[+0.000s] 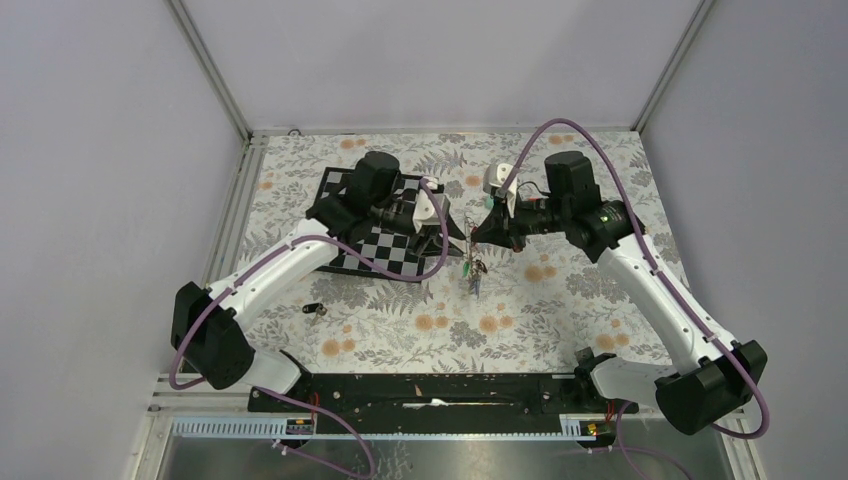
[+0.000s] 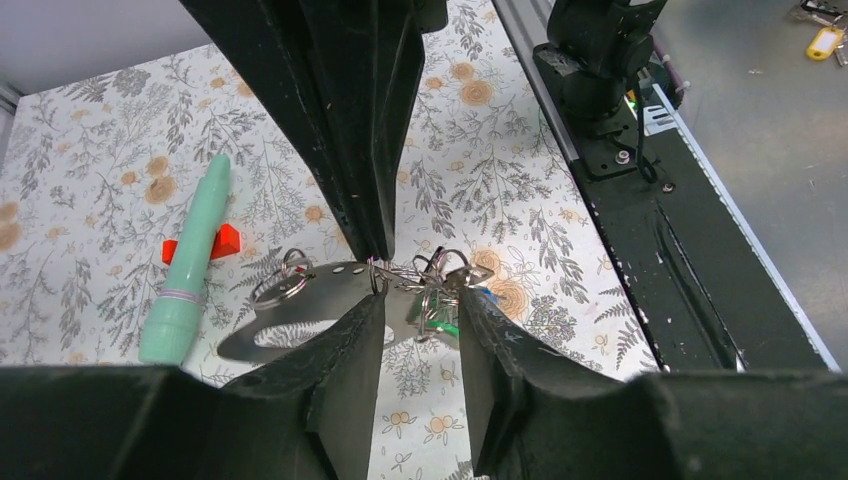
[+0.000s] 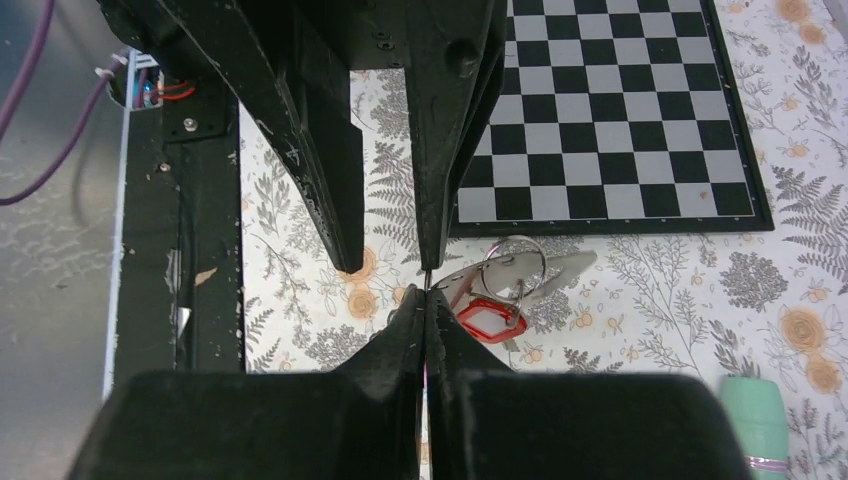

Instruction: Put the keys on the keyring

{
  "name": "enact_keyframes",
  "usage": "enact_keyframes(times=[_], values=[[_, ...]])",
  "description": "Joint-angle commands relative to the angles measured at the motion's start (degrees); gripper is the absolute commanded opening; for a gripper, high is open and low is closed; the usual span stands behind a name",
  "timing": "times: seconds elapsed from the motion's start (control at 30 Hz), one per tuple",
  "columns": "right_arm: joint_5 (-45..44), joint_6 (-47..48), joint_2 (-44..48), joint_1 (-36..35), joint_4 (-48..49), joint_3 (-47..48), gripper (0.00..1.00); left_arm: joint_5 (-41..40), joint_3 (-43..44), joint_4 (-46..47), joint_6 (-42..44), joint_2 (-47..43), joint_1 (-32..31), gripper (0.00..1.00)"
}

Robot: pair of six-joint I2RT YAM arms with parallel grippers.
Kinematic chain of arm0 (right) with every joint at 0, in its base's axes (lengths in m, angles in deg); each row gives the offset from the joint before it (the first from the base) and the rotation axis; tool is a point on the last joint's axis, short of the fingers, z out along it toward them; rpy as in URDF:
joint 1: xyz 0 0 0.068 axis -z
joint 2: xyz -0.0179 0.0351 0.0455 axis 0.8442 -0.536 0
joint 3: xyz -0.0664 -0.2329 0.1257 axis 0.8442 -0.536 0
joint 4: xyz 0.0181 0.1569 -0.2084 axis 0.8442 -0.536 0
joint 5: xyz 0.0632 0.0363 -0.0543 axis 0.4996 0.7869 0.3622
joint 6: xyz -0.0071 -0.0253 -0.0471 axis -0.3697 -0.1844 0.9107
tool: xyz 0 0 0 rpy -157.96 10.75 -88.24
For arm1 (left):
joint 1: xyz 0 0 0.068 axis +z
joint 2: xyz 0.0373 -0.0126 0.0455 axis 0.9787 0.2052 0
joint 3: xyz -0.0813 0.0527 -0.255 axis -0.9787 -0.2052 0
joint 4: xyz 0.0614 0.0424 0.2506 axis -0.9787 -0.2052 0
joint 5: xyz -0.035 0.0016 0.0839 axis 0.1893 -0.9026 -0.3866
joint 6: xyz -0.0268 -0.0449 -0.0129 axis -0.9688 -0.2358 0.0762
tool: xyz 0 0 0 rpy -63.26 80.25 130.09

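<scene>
Pinching the keyring (image 2: 392, 271), right hand (image 1: 478, 235) hovers off the chessboard's (image 1: 400, 258) edge

both arms reach inward over the floral table (image 1: 560, 310); the left gripper (image 1: 452, 237) and the right gripper (image 1: 481, 231) meet almost tip to tip near its centre; the keys (image 1: 474, 271) hang in a small bunch just below the tips; a chessboard (image 1: 388, 252) lies partly under the left arm (image 1: 270, 262); a small dark object (image 1: 315, 309) lies well apart.
</scene>
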Motion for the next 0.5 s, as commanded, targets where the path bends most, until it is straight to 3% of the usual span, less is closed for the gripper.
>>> enact_keyframes(times=[0.0, 0.47], values=[[7.09, -3.90, 0.56, 0.27, 5.68, 0.97, 0.00, -0.56, 1.40, 1.67, 3.89, -0.63, -1.09, 0.37], [9.34, -4.54, 1.08, 0.27, 7.11, -2.36, 0.00, -4.01, 2.59, 2.18, 3.35, 0.14, -2.06, 0.38]])
